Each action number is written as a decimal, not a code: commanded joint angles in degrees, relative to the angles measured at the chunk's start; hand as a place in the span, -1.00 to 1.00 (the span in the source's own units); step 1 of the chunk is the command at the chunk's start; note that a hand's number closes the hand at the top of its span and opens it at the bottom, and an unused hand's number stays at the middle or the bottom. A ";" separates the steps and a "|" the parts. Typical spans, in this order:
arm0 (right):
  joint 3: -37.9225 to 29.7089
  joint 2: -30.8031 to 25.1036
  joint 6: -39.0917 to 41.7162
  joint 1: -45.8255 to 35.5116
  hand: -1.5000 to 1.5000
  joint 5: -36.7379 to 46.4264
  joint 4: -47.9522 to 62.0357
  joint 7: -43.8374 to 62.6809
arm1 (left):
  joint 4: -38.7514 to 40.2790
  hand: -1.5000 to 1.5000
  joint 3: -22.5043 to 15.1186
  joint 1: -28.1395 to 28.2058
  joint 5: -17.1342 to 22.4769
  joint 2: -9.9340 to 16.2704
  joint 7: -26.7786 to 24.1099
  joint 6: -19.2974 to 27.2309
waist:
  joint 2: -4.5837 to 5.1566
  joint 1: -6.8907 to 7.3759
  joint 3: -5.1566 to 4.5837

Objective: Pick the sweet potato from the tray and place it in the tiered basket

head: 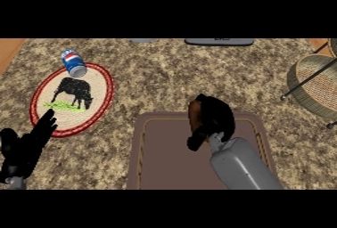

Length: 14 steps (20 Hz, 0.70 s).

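A reddish-brown sweet potato (pixel 194 113) shows as a narrow strip at the left side of my right hand (pixel 214 119), whose fingers curl round it and hide most of it. Hand and sweet potato are over the far part of the brown tray (pixel 154 156). At the right edge stands the wicker tiered basket (pixel 316 84) with dark metal legs, apart from the hand. My left hand (pixel 26 144) rests open at the lower left, fingers pointing up.
A round plate (pixel 74 98) with a red rim and a black cow picture lies at the left. A blue soda can (pixel 74 63) lies on its far edge. A dark flat object (pixel 219 42) sits at the counter's back edge.
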 commanded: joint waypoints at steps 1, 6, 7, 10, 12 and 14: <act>-3.76 1.20 -9.19 -9.96 1.00 6.00 8.04 13.17 | 0.22 0.00 -0.85 -1.67 -0.15 -0.25 0.41 -0.59 | 0.88 2.42 -0.09; -3.27 1.23 -12.23 -21.49 1.00 11.47 14.75 24.19 | -0.53 0.00 -1.99 -1.80 -1.17 -1.29 2.30 0.61 | 0.25 2.09 -0.05; -2.79 1.23 -13.32 -23.96 1.00 13.10 15.61 26.20 | -0.04 0.00 -1.17 -1.09 -0.54 0.18 0.71 -1.20 | 0.26 3.03 -0.12; -2.99 1.23 -13.99 -28.38 1.00 18.09 17.12 29.18 | 1.49 0.00 -1.42 -2.61 -1.69 -1.33 0.88 1.03 | 0.05 1.34 -0.14; -4.23 1.22 -11.15 -33.01 1.00 22.17 18.70 31.17 | 0.85 0.00 -1.23 -2.10 -1.09 -1.23 2.11 0.75 | -0.19 1.12 -0.14; -7.21 1.10 -11.46 -36.00 1.00 26.20 19.30 29.95 | 1.74 0.00 -0.63 -0.64 -0.71 -0.78 0.56 -0.24 | -0.24 0.24 -0.12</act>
